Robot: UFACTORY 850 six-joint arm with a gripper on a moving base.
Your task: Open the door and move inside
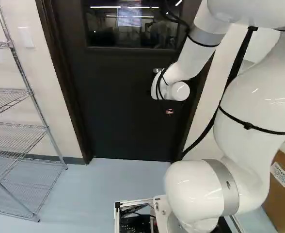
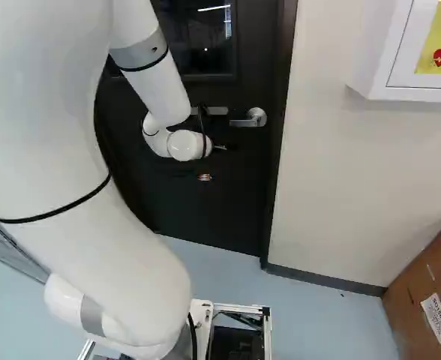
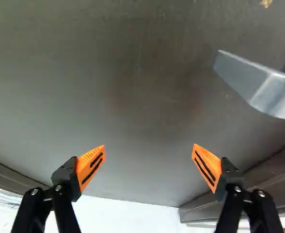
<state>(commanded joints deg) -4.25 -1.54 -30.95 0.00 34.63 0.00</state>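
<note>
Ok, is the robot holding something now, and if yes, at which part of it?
Nothing is held. The hand is open, its orange pads apart with nothing between them; the door handle is off to one side.

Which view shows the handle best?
The right base view: the handle shows whole there, lever and round mount, against the door. The wrist view gives only part of it, close up; in the left base view the arm seems to hide it.

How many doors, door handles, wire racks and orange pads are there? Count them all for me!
Door: 1
Door handle: 1
Wire rack: 1
Orange pads on the end effector: 2
Total: 5
</note>
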